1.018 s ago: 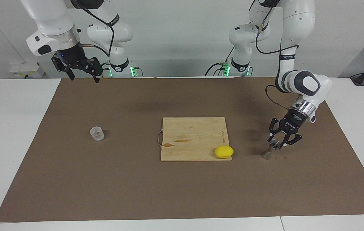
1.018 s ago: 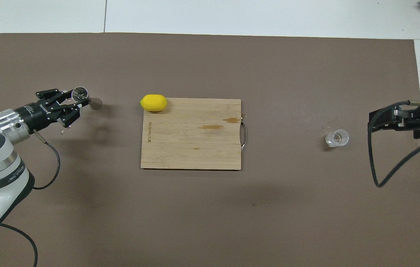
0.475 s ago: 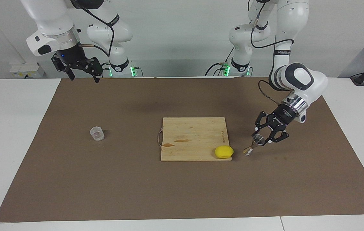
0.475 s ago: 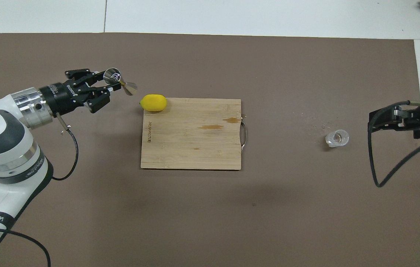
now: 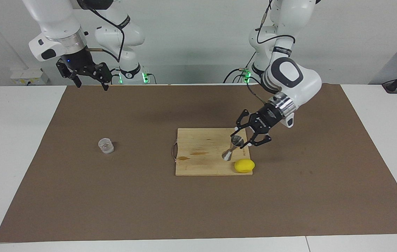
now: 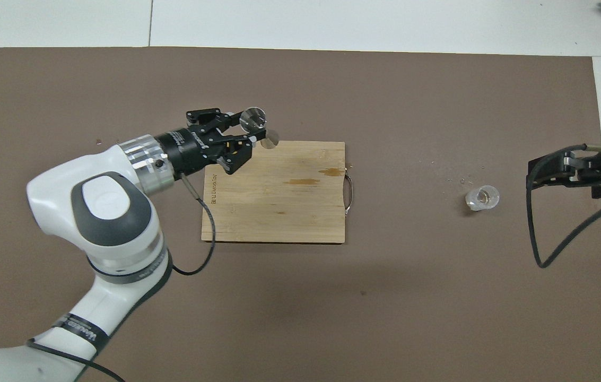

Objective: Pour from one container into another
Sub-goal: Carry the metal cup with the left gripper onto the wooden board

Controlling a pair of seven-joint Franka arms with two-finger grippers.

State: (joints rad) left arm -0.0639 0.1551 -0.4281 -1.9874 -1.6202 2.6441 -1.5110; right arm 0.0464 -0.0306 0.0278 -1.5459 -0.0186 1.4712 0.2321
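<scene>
My left gripper (image 5: 243, 139) is shut on the silvery hourglass jigger (image 5: 232, 148) and holds it tilted in the air over the wooden board's end toward the left arm. The gripper (image 6: 247, 132) and jigger (image 6: 256, 123) also show in the overhead view. The small clear glass cup (image 5: 106, 145) stands on the brown mat toward the right arm's end, also seen in the overhead view (image 6: 482, 197). My right gripper (image 5: 91, 81) waits open and empty, raised over the mat's end on the right arm's side, well apart from the cup.
The wooden cutting board (image 5: 202, 154) lies mid-table on the brown mat (image 5: 114, 196). A yellow lemon (image 5: 244, 165) rests on the board's corner farthest from the robots; my left arm hides it in the overhead view.
My left gripper has lifted the jigger off the mat and carried it toward the middle, from beside the lemon to over the board. The right arm and the cup have not moved.
</scene>
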